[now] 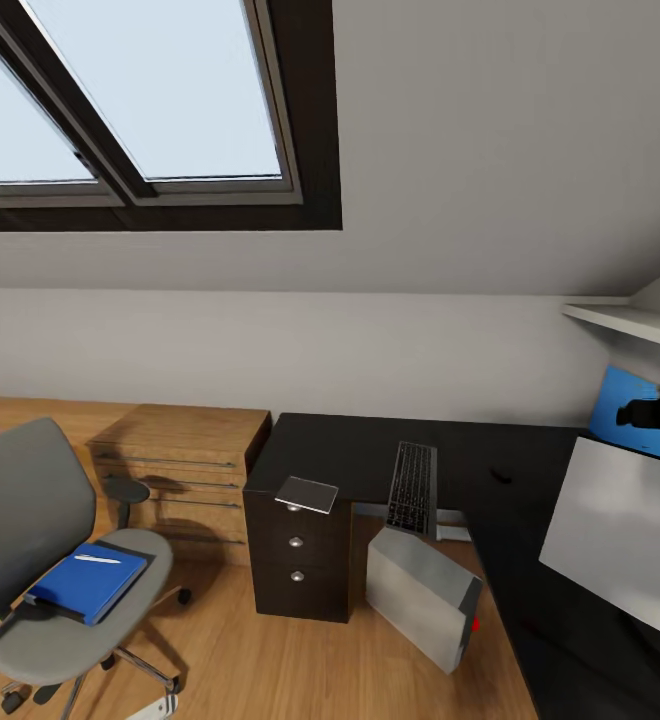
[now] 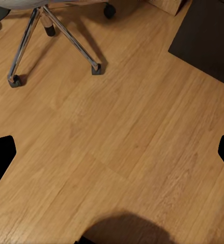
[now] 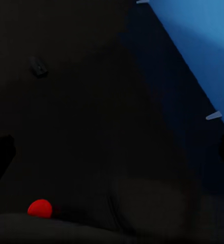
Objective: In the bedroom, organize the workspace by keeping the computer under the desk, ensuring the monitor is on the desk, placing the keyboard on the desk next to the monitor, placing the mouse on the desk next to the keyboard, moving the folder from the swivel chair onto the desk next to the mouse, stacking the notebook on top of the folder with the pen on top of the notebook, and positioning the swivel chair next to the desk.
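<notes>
No legible text, label, brand, number or sign in any view. Checked the keyboard [image 1: 412, 488] — its keys are too small and blurred to make out any characters — and the blue folder [image 1: 88, 581], the notebook [image 1: 307, 493] and the computer [image 1: 425, 595], whose faces are plain. The red spot [image 3: 39, 208] in the right wrist view carries no marking.

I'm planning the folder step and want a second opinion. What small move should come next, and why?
Probably turn toward the swivel chair and bring the left end effector over its seat. The blue folder still lies there with the pen on it, while the left wrist view looks down at bare floor beside the chair's base.
</notes>
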### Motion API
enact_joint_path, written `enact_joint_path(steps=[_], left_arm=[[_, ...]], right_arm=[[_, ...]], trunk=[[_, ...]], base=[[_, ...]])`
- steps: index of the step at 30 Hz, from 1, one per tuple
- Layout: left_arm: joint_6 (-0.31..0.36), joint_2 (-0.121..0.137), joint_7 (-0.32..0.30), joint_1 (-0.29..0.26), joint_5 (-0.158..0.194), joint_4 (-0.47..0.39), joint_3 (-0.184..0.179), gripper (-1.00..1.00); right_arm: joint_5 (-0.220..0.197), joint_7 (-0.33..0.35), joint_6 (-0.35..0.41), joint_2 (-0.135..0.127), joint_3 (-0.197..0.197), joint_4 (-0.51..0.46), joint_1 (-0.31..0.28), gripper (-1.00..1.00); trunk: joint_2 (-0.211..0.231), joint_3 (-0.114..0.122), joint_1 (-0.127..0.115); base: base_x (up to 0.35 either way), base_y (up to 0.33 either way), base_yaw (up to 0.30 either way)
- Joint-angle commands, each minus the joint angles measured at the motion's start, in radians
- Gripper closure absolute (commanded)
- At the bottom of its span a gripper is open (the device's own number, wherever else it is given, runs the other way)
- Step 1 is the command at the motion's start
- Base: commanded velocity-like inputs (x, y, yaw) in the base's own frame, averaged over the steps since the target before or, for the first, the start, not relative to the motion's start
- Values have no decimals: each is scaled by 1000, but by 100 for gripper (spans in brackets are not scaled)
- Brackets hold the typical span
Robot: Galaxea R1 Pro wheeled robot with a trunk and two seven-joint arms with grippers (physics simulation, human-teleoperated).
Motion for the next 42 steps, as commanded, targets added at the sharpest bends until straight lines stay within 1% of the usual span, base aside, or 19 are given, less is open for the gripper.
enact_joint_path(steps=[1,5,11,20,29,32,35,37,38,42], left_arm=[[3,1,9,-1,5,-2,-6,-100],[3,1,9,-1,5,-2,-6,-100],[2,-3,9,-1,5,-2,-6,-100],[-4,-3,8,0,5,-2,-6,-100],[-4,-3,9,-1,6,-2,-7,-100],[-4,-3,9,0,6,-2,-7,-100],[-4,-4,9,0,6,-2,-7,-100],[-4,-4,9,0,7,-2,-7,-100],[-4,-10,9,0,8,-1,-7,-100],[-4,-14,9,0,8,0,-7,-100]], right_arm=[[-5,3,-6,-1,13,23,0,-100],[-6,3,-39,2,19,78,0,-100],[-5,3,-79,2,20,123,0,-100],[2,3,-89,2,20,131,0,-100],[15,3,-90,2,22,137,0,-100],[26,3,-90,2,24,152,4,-100],[48,3,-90,2,24,172,8,-100],[68,3,-90,2,24,187,10,-100],[93,4,-99,2,24,211,11,-100],[99,8,-113,2,23,219,12,-100]], trunk=[[-1,0,0],[-1,0,0],[-1,0,0],[-1,0,0],[-1,0,0],[-1,0,0],[-1,0,0],[-1,0,0],[-1,0,0],[-1,0,0]], base=[[0,0,0],[0,0,0],[11,0,0],[207,0,0],[29,0,0],[3,0,0],[1,0,0],[0,0,0],[0,0,0],[0,0,0]])
